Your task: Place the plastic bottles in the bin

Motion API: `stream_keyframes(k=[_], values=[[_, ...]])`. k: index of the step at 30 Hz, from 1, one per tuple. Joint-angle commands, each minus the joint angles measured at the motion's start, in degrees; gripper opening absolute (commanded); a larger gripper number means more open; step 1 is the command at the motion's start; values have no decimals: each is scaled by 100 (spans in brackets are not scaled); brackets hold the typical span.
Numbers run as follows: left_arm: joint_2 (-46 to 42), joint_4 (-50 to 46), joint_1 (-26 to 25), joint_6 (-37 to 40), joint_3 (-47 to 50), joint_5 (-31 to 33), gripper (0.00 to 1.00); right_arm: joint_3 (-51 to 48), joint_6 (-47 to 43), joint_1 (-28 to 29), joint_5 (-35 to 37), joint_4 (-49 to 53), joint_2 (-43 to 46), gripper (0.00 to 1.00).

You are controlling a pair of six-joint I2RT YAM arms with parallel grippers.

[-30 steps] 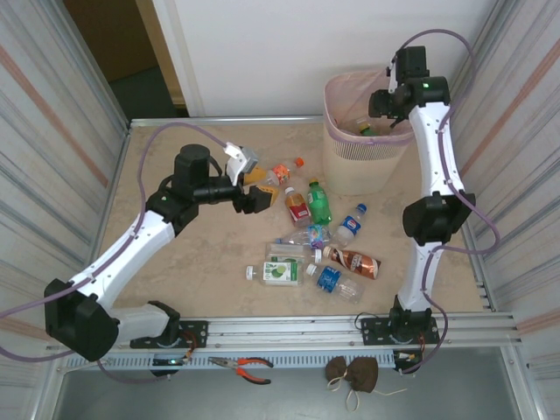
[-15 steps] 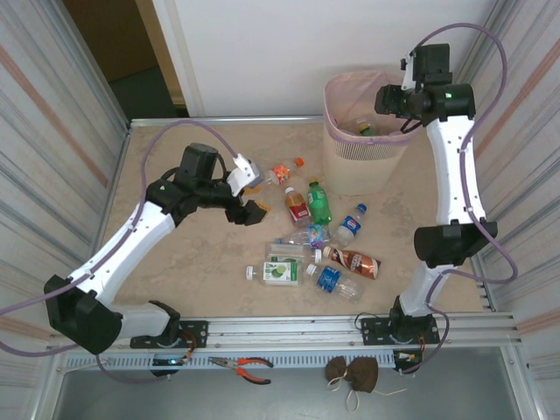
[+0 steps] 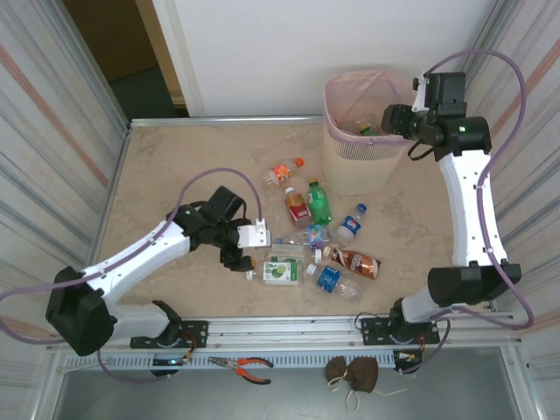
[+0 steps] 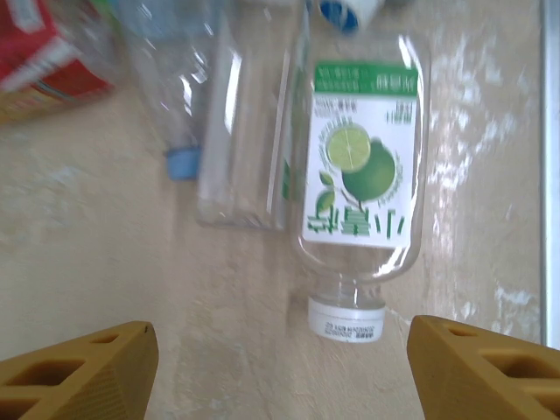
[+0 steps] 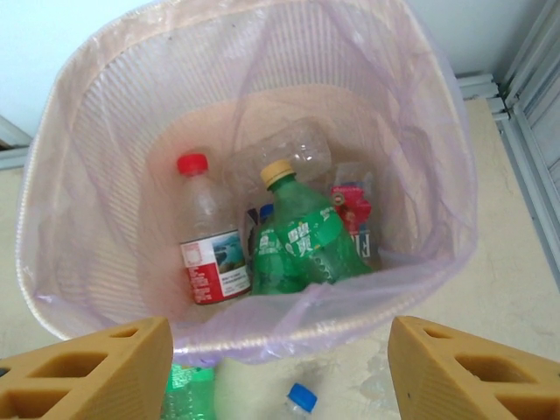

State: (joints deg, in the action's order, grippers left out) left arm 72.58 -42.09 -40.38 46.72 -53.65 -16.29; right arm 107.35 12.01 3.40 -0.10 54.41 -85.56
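Your left tool [image 4: 280, 367] has its jaws apart and holds nothing. It hangs low over the beige surface [image 3: 175, 175], well away from the tall beige slotted bin with the pink liner [image 3: 343, 162]. It points at the flat clear plastic bottle with the green lime label [image 4: 363, 175]. That bottle lies on its side with its white cap [image 4: 348, 317] toward the tool, just ahead of the gap between the fingers. My read is that this is the line-up for a grab at the neck end.

A clear bottle with a green label lies touching the lime bottle's side, so watch you don't pinch both.

Your right tool [image 5: 280, 367] is also spread and empty. It hovers above the bin's open mouth, probably parked there so a release falls inside.

Inside the bin there's a green plastic bottle with a yellow cap [image 5: 302, 241] and a clear bottle with a red cap [image 5: 210, 249], plus more I can't make out.

The loose bottles on the surface sit in a cluster in front of the bin, toward the arm bases. They include a green bottle [image 3: 318, 202] and a brown bottle, both on their sides [image 3: 354, 261]. There's plenty left to do.
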Motion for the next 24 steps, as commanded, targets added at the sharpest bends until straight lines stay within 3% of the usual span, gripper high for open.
stream_keyframes(k=[1, 13, 24], values=[[217, 118, -238, 277, 353, 646, 76, -391, 156, -100, -82, -267, 398, 65], [670, 787, -671, 83, 948, 893, 78, -1262, 207, -518, -372, -586, 1023, 66], [1273, 1079, -769, 35, 1093, 802, 69, -1490, 254, -739, -618, -739, 1116, 66]])
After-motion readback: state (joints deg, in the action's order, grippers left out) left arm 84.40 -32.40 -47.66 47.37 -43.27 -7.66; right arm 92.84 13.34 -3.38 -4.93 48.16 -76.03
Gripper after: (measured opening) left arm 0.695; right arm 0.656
